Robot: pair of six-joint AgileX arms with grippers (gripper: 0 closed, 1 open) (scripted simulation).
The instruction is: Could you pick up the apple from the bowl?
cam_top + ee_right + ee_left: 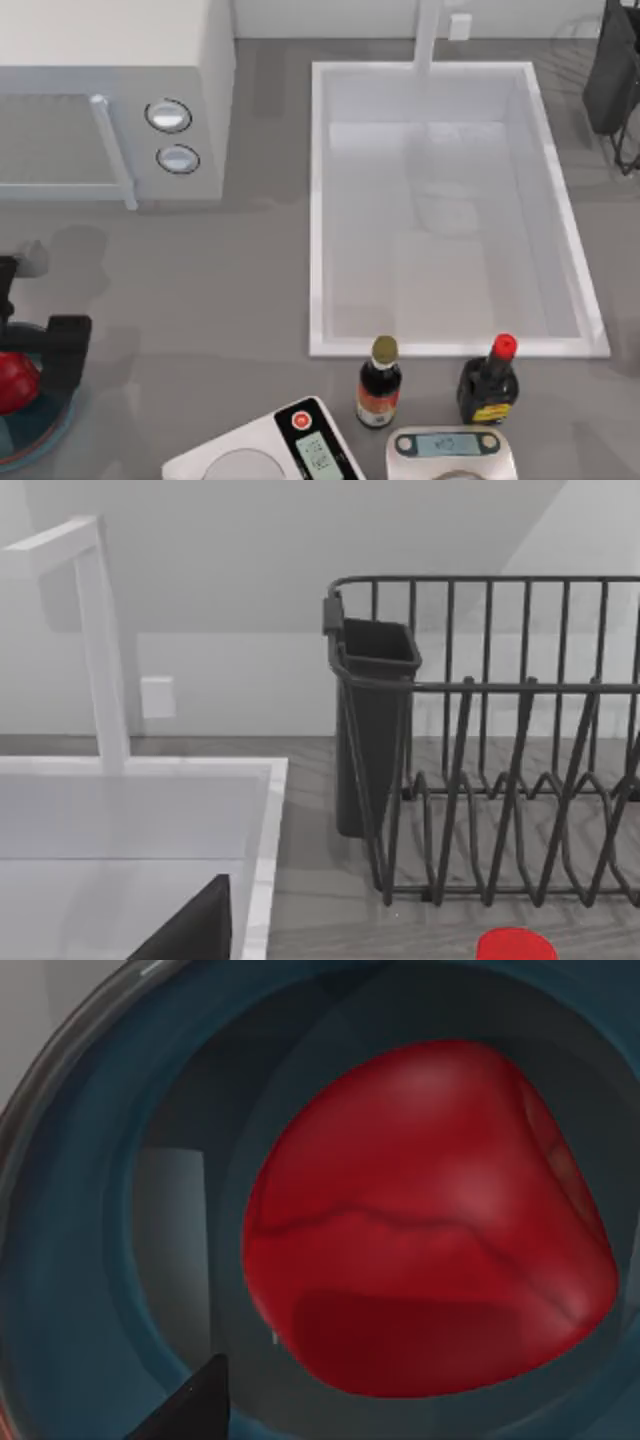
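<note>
The apple [12, 385], glossy and red, lies in the blue-teal bowl [45, 435] at the table's front left corner. My left gripper [40, 362] hangs directly over them, its black body covering part of both. In the left wrist view the apple [430, 1220] looms large inside the bowl [110, 1210], and one dark fingertip [190, 1410] stands beside it with a gap between; the gripper is open, holding nothing. My right gripper [320, 952] is open and parked at the far right near the dish rack, one fingertip [190, 925] showing.
A white microwave [110, 100] stands at the back left and a white sink [450, 210] in the middle. Two sauce bottles [379, 385] [489, 385] and two scales [265, 450] [450, 452] line the front edge. A dark dish rack [480, 750] stands at the back right.
</note>
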